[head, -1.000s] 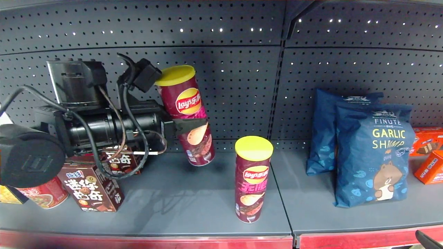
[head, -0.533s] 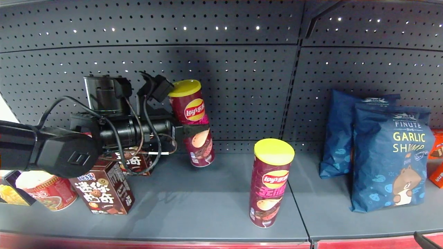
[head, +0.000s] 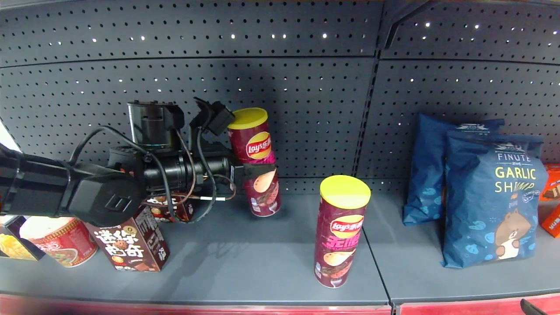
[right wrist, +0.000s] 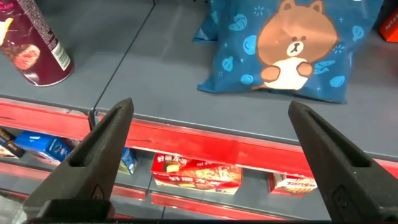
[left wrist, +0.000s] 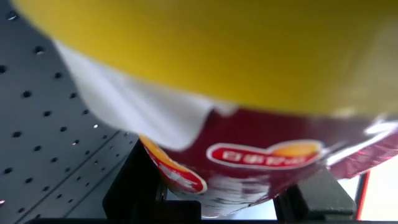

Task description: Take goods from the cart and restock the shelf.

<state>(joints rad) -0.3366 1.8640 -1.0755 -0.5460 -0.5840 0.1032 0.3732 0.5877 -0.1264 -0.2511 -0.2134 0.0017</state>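
Observation:
A maroon chips can (head: 258,148) with a yellow lid is held near the back of the grey shelf (head: 245,262), leaning slightly. My left gripper (head: 259,168) is shut on its middle, coming in from the left. The can's base is at or just above the shelf board; I cannot tell which. In the left wrist view the same can (left wrist: 249,155) sits between the dark fingers (left wrist: 134,186). A second identical can (head: 339,232) stands upright nearer the front and to the right. My right gripper (right wrist: 214,165) hangs open in front of the red shelf edge (right wrist: 186,140).
Brown cookie boxes (head: 131,245) and a red noodle cup (head: 61,243) stand under the left arm. Blue snack bags (head: 490,197) lean at the right, orange boxes (head: 551,205) beyond them. A perforated panel (head: 306,87) backs the shelf. More boxes (right wrist: 199,174) lie on a lower shelf.
The head view shifted early on. The left arm has carried the held can deeper into the shelf, then a little right and down. The standing can stayed put.

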